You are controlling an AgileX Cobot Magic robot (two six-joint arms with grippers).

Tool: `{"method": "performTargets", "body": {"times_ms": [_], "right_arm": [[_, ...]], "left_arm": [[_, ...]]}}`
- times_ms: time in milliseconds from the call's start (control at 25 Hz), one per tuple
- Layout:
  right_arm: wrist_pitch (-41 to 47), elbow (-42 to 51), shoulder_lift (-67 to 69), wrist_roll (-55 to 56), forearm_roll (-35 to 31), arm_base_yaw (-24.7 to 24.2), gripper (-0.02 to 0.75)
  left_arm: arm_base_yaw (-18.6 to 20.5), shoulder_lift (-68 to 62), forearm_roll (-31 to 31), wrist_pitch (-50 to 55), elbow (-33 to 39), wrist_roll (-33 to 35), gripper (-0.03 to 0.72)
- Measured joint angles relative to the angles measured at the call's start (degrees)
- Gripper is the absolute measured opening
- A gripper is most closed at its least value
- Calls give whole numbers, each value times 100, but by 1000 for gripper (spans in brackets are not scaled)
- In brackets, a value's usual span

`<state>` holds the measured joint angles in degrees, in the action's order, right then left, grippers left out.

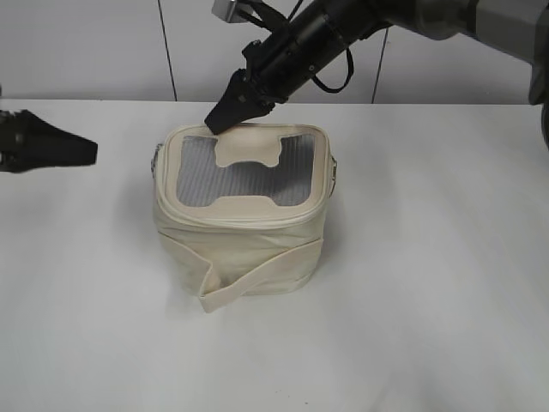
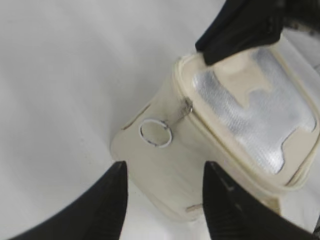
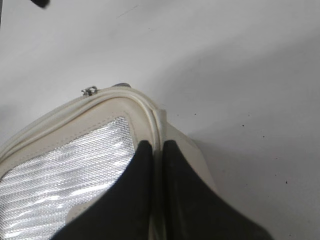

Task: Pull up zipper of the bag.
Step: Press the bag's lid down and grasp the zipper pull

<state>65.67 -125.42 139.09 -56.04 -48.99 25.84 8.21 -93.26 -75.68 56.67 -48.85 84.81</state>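
White bench [image 1: 412, 326] fills the whole foreground, plain and matte, a few tiny dark specks showing in the right wrist view. Sitting roughly mid-bench is the bag [image 1: 244, 249], boxy cream fabric, with its flat strap [image 1: 257, 279] flapping loose at the front corner. Up top there's the H-shaped grey mesh panel [image 1: 197, 176] with two cream patches, and the zipper [image 1: 249, 215] track running round the rim. On the bag's left side a silver slider with a round ring pull [image 2: 156, 133] hangs against the fabric. Left pincer [image 2: 165, 187] hovers spread apart just off that side, holding nothing. Right pincer [image 1: 225, 116] comes down at the far rim, fingers [image 3: 185, 195] squeezed onto the zipper track at the back corner. Behind it all, a pale paneled wall [image 1: 86, 51] with dark vertical seams.
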Motion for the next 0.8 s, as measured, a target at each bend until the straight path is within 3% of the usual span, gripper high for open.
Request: {"method": "performTargets", "body": {"times_ms": [120,360,600,800], "right_arm": [[6,0,0,15,0,0,39],[6,0,0,48,0,0,39],[6,0,0,73,0,0,39],[6,0,0,117,0,0,39]], "left_arm": [[-240,-375,57,-129,0,851,389],[-934,-473,75,-1433,-53,1897,395],[-1397,-618,222,-2180,-542,2066,395],[-1632,-996,848,-2307,-890,2071,395]]}}
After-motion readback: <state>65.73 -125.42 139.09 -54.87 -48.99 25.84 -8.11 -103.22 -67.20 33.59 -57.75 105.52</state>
